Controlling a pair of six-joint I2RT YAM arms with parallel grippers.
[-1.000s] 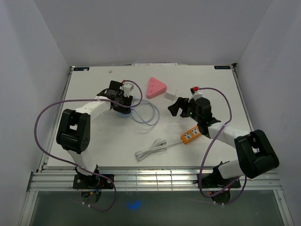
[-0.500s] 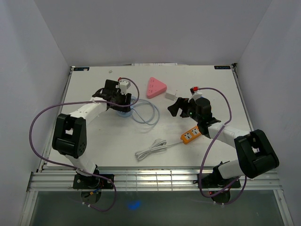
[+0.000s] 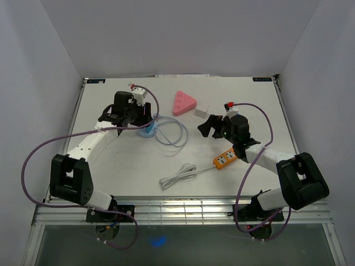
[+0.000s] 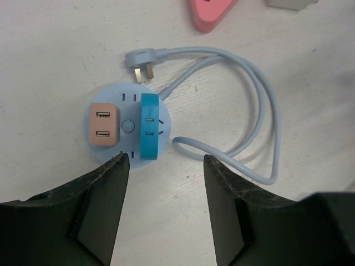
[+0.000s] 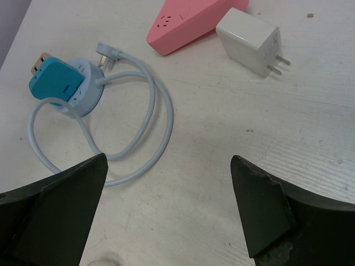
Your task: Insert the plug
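Teal plug [image 4: 150, 133]: seated in round blue socket [image 4: 128, 126], beside peach USB adapter [image 4: 103, 124]. Left fingers [image 4: 100, 205]: above socket, parted, holding nothing. Right fingers [image 5: 260, 210]: well right of socket, wide, empty. Socket on bench [image 3: 127, 160].

The round socket hub [image 4: 128, 111] is sitting just ahead of the left gripper [image 4: 163, 166], carrying a USB charger [image 4: 104, 124] on its left half and a plug block [image 4: 150, 126] on its right, while its cable [image 4: 260, 111] is looping away to the gripper's right. Ahead of the right gripper [image 5: 166, 163], the wall charger [image 5: 247, 41] is lying to the right, just beside the triangular strip [image 5: 188, 19] beyond it.
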